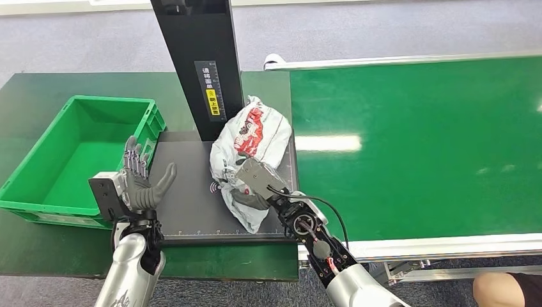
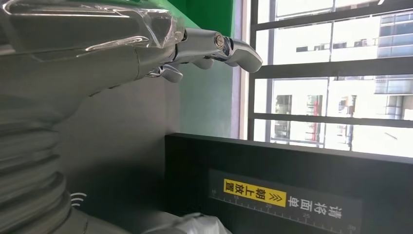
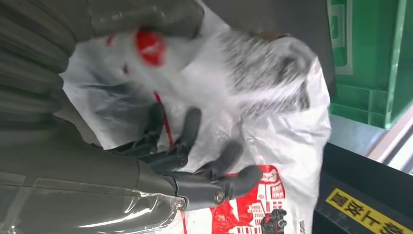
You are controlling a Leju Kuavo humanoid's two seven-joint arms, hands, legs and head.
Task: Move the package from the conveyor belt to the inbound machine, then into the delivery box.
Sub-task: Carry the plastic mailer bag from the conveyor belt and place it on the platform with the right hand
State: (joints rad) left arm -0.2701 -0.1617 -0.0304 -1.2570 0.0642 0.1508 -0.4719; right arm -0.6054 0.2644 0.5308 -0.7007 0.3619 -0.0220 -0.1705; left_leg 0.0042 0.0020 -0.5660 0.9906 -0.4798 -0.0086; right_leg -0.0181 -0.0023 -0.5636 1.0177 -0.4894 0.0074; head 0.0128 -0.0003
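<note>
On the inbound machine's dark scanning plate (image 1: pixel 185 192) lies the crumpled white-and-red plastic package (image 1: pixel 252 144) — right hand (image 1: pixel 246 192) gripping it, left hand (image 1: pixel 140 179) spread, empty. Scanning step; next, likely a lift leftward into the green plastic delivery box (image 1: pixel 38 173).

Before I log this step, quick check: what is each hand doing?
Left hand: open, fingers spread, holding nothing, above the black platform.
Right hand: fingers wrapped on the white package, gripping it.
</note>
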